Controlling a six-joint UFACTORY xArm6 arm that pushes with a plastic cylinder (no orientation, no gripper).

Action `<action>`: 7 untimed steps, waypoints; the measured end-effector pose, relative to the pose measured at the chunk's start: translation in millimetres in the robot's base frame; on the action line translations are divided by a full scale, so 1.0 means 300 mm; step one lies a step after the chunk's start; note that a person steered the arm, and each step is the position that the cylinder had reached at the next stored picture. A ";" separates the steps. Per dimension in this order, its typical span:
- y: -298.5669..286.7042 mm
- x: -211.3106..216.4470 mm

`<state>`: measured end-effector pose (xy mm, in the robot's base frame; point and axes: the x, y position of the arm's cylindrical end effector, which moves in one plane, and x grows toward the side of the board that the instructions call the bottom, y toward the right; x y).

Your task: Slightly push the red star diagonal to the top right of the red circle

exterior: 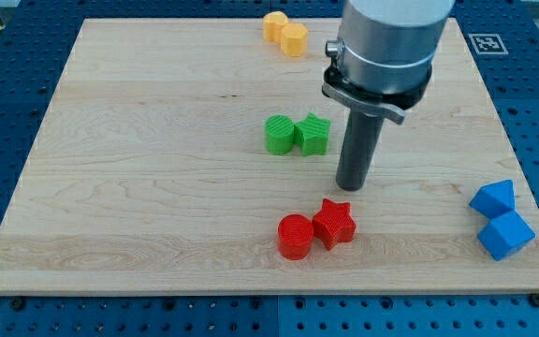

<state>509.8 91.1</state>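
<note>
You have one wooden board [138,187] lying on a blue pegged table [7,75], and on it eight small blocks in four colour pairs. Above the board hangs the one arm [386,47], a fat grey cylinder that narrows to a dark rod; it carries nothing that opens or closes, so there is no spread or pinch to report, only my tip [351,187], which sits on the bare wood touching no block. Count the blocks by pair: two blue blocks [499,220] at the board's right edge, one stacked above the other in the view and touching; two green blocks [296,135] side by side near the middle, just to the left of the rod; two yellow-orange blocks [285,33] at the top edge, touching each other; and the red pair toward the bottom. There the red star [333,223] lies against the right side of the red circle [297,236], a little higher in the view, and my tip stands just above and slightly right of the star, close but apart. Expect the star to be light, rigid and quick to slide on the smooth wood, and its points may make it spin if you strike off-centre. You cannot grasp it; you would press on its lower-left flank, near the circle, with a short gentle shove.
</note>
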 end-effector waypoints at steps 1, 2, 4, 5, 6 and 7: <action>0.011 0.063; 0.031 0.064; 0.049 0.152; 0.049 0.192; 0.049 0.284; -0.008 0.326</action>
<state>607.6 88.6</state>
